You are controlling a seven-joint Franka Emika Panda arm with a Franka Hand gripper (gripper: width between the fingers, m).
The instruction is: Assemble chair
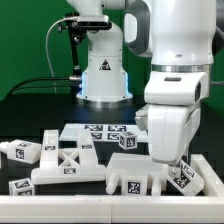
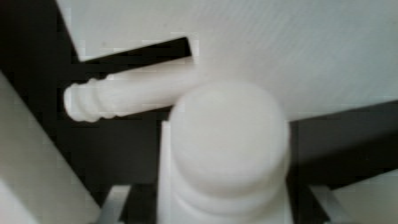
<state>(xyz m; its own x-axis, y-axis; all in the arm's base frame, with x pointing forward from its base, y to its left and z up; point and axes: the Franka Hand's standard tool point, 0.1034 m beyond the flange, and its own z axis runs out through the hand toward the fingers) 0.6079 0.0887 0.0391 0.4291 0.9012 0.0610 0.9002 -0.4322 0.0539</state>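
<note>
- The big white robot arm (image 1: 175,50) fills the exterior view from 12 to 3 o'clock. Its wrist hangs low over the chair pieces at about 4 o'clock.
- The black table (image 1: 30,125) carries everything.
- The marker board (image 1: 78,130), thin and flat, lies at the centre of the exterior view.
- The chair is still in loose pieces. A chunky white plastic slab (image 1: 140,180) lies at 5 o'clock, just beside the wrist.
- A white cross-braced plastic panel (image 1: 68,160) lies at 8 o'clock.
- A white tagged leg-like block (image 1: 20,150) lies at 9 o'clock, apart from the panel.
- In the wrist view, a rounded white plastic post (image 2: 222,140) stands between the fingers (image 2: 128,205). A broad white slab face (image 2: 285,50) lies behind it.
- A short white ridged peg (image 2: 116,100) lies just beside the post.
- The fingers flank the post closely. Whether they press on it I cannot tell.
</note>
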